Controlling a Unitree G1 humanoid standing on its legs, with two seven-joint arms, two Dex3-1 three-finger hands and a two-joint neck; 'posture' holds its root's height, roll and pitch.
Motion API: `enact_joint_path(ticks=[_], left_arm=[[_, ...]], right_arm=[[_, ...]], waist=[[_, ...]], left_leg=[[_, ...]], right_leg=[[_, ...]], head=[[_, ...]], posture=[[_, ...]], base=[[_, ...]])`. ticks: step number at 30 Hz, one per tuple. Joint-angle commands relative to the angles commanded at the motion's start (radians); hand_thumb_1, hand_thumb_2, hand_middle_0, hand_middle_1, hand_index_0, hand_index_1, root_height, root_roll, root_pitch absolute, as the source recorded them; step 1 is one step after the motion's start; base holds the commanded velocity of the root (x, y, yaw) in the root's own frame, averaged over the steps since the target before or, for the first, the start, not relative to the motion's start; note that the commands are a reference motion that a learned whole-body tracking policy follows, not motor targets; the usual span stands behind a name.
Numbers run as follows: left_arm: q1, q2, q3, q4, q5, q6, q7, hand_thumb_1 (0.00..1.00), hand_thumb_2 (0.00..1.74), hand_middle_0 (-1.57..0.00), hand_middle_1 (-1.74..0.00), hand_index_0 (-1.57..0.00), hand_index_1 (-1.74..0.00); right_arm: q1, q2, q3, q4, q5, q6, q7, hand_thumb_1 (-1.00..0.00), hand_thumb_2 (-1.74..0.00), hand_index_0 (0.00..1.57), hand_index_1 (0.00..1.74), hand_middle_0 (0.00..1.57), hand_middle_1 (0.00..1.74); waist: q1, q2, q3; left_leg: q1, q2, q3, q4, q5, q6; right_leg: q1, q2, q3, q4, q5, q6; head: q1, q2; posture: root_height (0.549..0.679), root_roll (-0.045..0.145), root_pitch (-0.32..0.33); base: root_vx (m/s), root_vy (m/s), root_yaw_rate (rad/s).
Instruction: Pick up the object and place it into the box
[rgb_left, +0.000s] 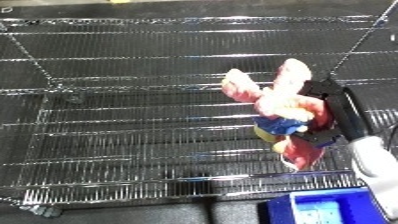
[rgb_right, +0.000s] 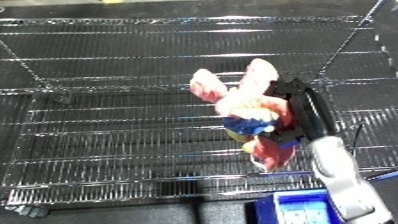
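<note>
We saw the right hand (rgb_right: 300, 112) curled around a pink plush toy (rgb_right: 247, 107), held above the wire bin (rgb_left: 107, 130).

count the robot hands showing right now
1. The right hand comes in from the lower right, curled round a pink plush toy above the wire bin. The left hand shows in neither view.

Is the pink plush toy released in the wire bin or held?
Held. The right hand has its fingers curled round the pink plush toy, which hangs over the wire bin, ears up. Its height above the floor is unclear.
</note>
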Motion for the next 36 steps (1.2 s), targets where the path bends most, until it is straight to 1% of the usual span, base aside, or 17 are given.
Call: enact_joint_path(ticks=[1,3,4,6,7,8,11,18,20,21,24,28,30,31,32,33,36], left_arm=[[0.011,-0.007,0.011,-0.003,0.001,0.005,-0.003,1.00,1.74,-1.57,-1.74,-1.57,-1.74],[0.017,-0.009,0.015,-0.005,0.001,0.007,-0.004,1.00,1.74,-1.57,-1.74,-1.57,-1.74],[0.031,-0.017,0.025,-0.012,-0.002,0.012,-0.007,1.00,1.74,-1.57,-1.74,-1.57,-1.74],[0.041,-0.021,0.030,-0.018,-0.005,0.016,-0.009,1.00,1.74,-1.57,-1.74,-1.57,-1.74],[0.041,-0.021,0.030,-0.018,-0.005,0.016,-0.009,1.00,1.74,-1.57,-1.74,-1.57,-1.74],[0.049,-0.025,0.034,-0.024,-0.008,0.022,-0.011,1.00,1.74,-1.57,-1.74,-1.57,-1.74],[0.054,-0.027,0.034,-0.026,-0.006,0.027,-0.013,1.00,1.74,-1.57,-1.74,-1.57,-1.74],[0.046,-0.022,0.019,-0.013,0.003,0.029,-0.015,1.00,1.74,-1.57,-1.74,-1.57,-1.74],[0.045,-0.022,0.017,-0.012,0.003,0.029,-0.016,1.00,1.74,-1.57,-1.74,-1.57,-1.74],[0.045,-0.022,0.013,-0.008,0.001,0.028,-0.018,1.00,1.74,-1.57,-1.74,-1.57,-1.74],[0.044,-0.021,0.008,-0.004,-0.001,0.026,-0.020,1.00,1.74,-1.57,-1.74,-1.57,-1.74],[0.036,-0.016,-0.006,0.004,-0.009,0.016,-0.020,1.00,1.74,-1.57,-1.74,-1.57,-1.74],[0.030,-0.012,-0.016,0.010,-0.012,0.009,-0.021,1.00,1.74,-1.57,-1.74,-1.57,-1.74],[0.024,-0.008,-0.027,0.018,-0.013,0.004,-0.023,1.00,1.74,-1.57,-1.74,-1.57,-1.74],[0.024,-0.008,-0.027,0.018,-0.013,0.004,-0.023,1.00,1.74,-1.57,-1.74,-1.57,-1.74],[0.022,-0.005,-0.034,0.020,-0.012,0.001,-0.026,1.00,1.74,-1.57,-1.74,-1.57,-1.74],[0.025,-0.002,-0.036,0.022,-0.010,-0.001,-0.030,1.00,1.74,-1.57,-1.74,-1.57,-1.74]], right_arm=[[0.068,-0.001,-0.067,-0.031,-0.007,-0.003,-0.011,-1.00,-1.74,1.57,1.74,1.57,1.74],[0.099,0.001,-0.097,-0.043,-0.009,-0.004,-0.015,-1.00,-1.74,1.57,1.74,1.57,1.74],[0.171,0.009,-0.169,-0.068,-0.012,-0.007,-0.029,-1.00,-1.74,1.57,1.74,1.57,1.74],[0.234,0.019,-0.232,-0.086,-0.014,-0.010,-0.040,-1.00,-1.74,1.57,1.74,1.57,1.74],[0.234,0.019,-0.232,-0.086,-0.014,-0.010,-0.040,-1.00,-1.74,1.57,1.74,1.57,1.74],[0.299,0.033,-0.299,-0.094,-0.014,-0.013,-0.056,-1.00,-1.74,1.57,1.74,1.57,1.74],[0.386,0.061,-0.390,-0.086,-0.008,-0.018,-0.084,-1.00,-1.74,1.57,1.74,1.57,1.74],[0.511,0.116,-0.528,-0.013,0.025,-0.032,-0.142,-1.00,-1.74,1.57,1.74,1.57,1.74],[0.524,0.122,-0.544,0.001,0.032,-0.035,-0.149,-1.00,-1.74,1.57,1.74,1.57,1.74],[0.543,0.131,-0.571,0.032,0.046,-0.039,-0.161,-1.00,-1.74,1.57,1.74,1.57,1.74],[0.554,0.136,-0.594,0.073,0.066,-0.044,-0.176,-1.00,-1.74,1.57,1.74,1.57,1.74],[0.547,0.143,-0.629,0.173,0.140,-0.061,-0.207,-0.80,-1.39,1.26,1.39,1.26,1.39],[0.536,0.134,-0.638,0.237,0.180,-0.066,-0.217,-0.70,-1.22,1.10,1.22,1.10,1.22],[0.522,0.117,-0.644,0.299,0.212,-0.074,-0.221,-0.60,-1.04,0.94,1.04,0.94,1.04],[0.522,0.117,-0.644,0.299,0.212,-0.074,-0.221,-0.60,-1.04,0.94,1.04,0.94,1.04],[0.510,0.103,-0.649,0.350,0.236,-0.084,-0.221,-0.50,-0.87,0.79,0.87,0.79,0.87],[0.503,0.098,-0.657,0.391,0.260,-0.094,-0.218,-0.35,-0.61,0.55,0.61,0.55,0.61]], waist=[[-0.017,0.000,-0.006],[-0.023,0.000,-0.009],[-0.041,0.000,-0.015],[-0.055,0.002,-0.019],[-0.055,0.002,-0.019],[-0.072,0.003,-0.023],[-0.099,0.006,-0.028],[-0.154,0.017,-0.040],[-0.161,0.020,-0.043],[-0.173,0.024,-0.047],[-0.184,0.028,-0.051],[-0.197,0.034,-0.059],[-0.200,0.035,-0.063],[-0.203,0.036,-0.066],[-0.203,0.036,-0.066],[-0.204,0.038,-0.067],[-0.204,0.040,-0.065]], left_leg=[[0.007,0.003,0.005,-0.002,-0.001,-0.0002],[0.010,0.004,0.007,-0.003,-0.001,-0.0004],[0.015,0.007,0.011,-0.004,-0.002,-0.0011],[0.017,0.008,0.013,-0.004,-0.003,-0.0021],[0.017,0.008,0.013,-0.004,-0.003,-0.0021],[0.018,0.010,0.015,-0.002,-0.004,-0.0031],[0.019,0.011,0.018,0.005,-0.008,-0.0031],[0.030,0.015,0.034,0.020,-0.023,-0.0008],[0.032,0.015,0.037,0.022,-0.025,-0.0009],[0.036,0.016,0.043,0.023,-0.028,-0.0012],[0.040,0.017,0.048,0.023,-0.031,-0.0015],[0.045,0.017,0.055,0.023,-0.035,-0.0029],[0.045,0.017,0.057,0.023,-0.036,-0.0045],[0.044,0.017,0.059,0.022,-0.036,-0.0058],[0.044,0.017,0.059,0.022,-0.036,-0.0058],[0.043,0.016,0.059,0.022,-0.035,-0.0065],[0.038,0.016,0.059,0.023,-0.032,-0.0068]], right_leg=[[0.009,0.0022,0.001,-0.007,0.003,-0.0007],[0.012,0.0031,0.001,-0.011,0.004,-0.0011],[0.019,0.0058,0.003,-0.018,0.006,-0.0021],[0.023,0.0081,0.005,-0.024,0.008,-0.0027],[0.023,0.0081,0.005,-0.024,0.008,-0.0027],[0.026,0.0109,0.007,-0.028,0.010,-0.0033],[0.028,0.0141,0.010,-0.028,0.010,-0.0040],[0.032,0.0178,0.021,-0.033,0.013,-0.0044],[0.033,0.0176,0.022,-0.035,0.014,-0.0044],[0.036,0.0177,0.025,-0.040,0.016,-0.0044],[0.039,0.0181,0.028,-0.045,0.018,-0.0044],[0.045,0.0198,0.031,-0.057,0.023,-0.0046],[0.046,0.0214,0.032,-0.062,0.026,-0.0050],[0.047,0.0230,0.032,-0.066,0.028,-0.0055],[0.047,0.0230,0.032,-0.066,0.028,-0.0055],[0.047,0.0243,0.031,-0.067,0.029,-0.0059],[0.043,0.0248,0.030,-0.066,0.029,-0.0059]], head=[[0.075,0.003],[0.089,0.004],[0.174,0.007],[0.226,0.008],[0.226,0.008],[0.285,-0.003],[0.362,-0.019],[0.529,-0.089],[0.552,-0.093],[0.587,-0.106],[0.609,-0.116],[0.643,-0.127],[0.653,-0.129],[0.656,-0.132],[0.656,-0.132],[0.657,-0.136],[0.654,-0.140]], posture=[[0.638,0.042,-0.171],[0.638,0.042,-0.172],[0.639,0.042,-0.176],[0.640,0.042,-0.178],[0.640,0.042,-0.178],[0.640,0.042,-0.180],[0.640,0.043,-0.186],[0.640,0.047,-0.192],[0.641,0.048,-0.192],[0.641,0.049,-0.193],[0.642,0.051,-0.193],[0.644,0.052,-0.191],[0.645,0.052,-0.189],[0.645,0.053,-0.188],[0.645,0.053,-0.188],[0.646,0.053,-0.187],[0.645,0.053,-0.187]], base=[[-0.016,-0.018,-0.088],[-0.012,-0.013,-0.056],[-0.022,-0.018,-0.069],[-0.020,-0.011,-0.039],[-0.022,-0.012,-0.038],[-0.025,-0.009,-0.037],[-0.022,-0.007,-0.052],[-0.010,-0.003,-0.080],[-0.003,0.000,-0.103],[-0.003,0.001,-0.102],[-0.004,0.003,-0.093],[-0.014,0.000,-0.058],[-0.018,-0.005,-0.024],[-0.012,-0.004,0.006],[-0.012,-0.004,0.006],[-0.012,-0.007,0.011],[-0.017,-0.008,0.019]])
